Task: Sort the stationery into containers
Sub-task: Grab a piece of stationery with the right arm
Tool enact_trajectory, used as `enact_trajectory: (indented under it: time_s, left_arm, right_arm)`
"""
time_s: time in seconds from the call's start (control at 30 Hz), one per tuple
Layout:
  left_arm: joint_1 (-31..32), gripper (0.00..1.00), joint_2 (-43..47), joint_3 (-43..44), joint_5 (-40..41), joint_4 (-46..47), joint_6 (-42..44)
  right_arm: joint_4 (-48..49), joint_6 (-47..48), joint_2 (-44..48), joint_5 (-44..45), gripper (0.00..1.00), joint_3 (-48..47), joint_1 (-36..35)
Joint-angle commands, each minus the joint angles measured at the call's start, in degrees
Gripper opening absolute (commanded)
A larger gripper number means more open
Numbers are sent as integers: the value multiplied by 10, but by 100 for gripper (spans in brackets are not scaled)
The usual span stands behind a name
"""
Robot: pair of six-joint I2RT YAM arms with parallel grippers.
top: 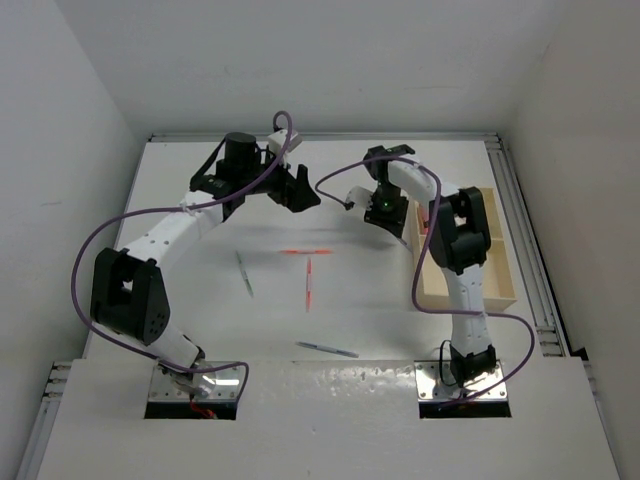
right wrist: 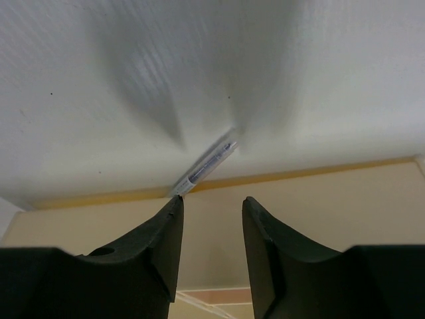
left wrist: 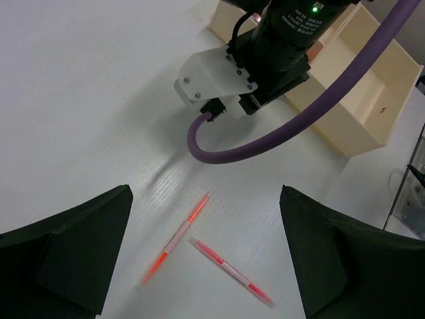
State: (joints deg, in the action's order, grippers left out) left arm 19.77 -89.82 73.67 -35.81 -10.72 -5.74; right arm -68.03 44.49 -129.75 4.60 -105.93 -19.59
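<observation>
Two orange-red pens (left wrist: 176, 238) (left wrist: 232, 272) lie on the white table in a loose T. My left gripper (left wrist: 205, 191) hangs above them, wide open and empty; from above it (top: 305, 195) sits behind the pens (top: 305, 251) (top: 309, 283). A grey pen with a teal end (top: 244, 272) and a dark grey pen (top: 327, 349) lie nearer the bases. My right gripper (right wrist: 212, 203) is open by the wooden tray (top: 500, 290), nothing between its fingers. A clear pen with a blue core (right wrist: 206, 169) lies just past the left fingertip, along the tray's edge. A pink piece (top: 425, 226) shows inside the tray.
The right arm's wrist (left wrist: 279, 46) and its purple cable (left wrist: 279, 143) hang close in front of the left gripper. The tray's wall (left wrist: 345, 133) carries a small red dot (left wrist: 383, 109). Metal rails (top: 525, 230) border the table on the right.
</observation>
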Motion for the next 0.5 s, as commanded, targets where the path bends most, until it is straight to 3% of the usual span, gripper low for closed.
enact_trajectory:
  time_s: [0.0,0.47]
  left_arm:
    - [-6,100,19,-5,-14,31,-9]
    - [-7,100,12,-9,-21,40,-14]
  right_arm:
    - [-15,19,-13,-7,40,4,-1]
    - [10,28,-38,5,41,24,-3]
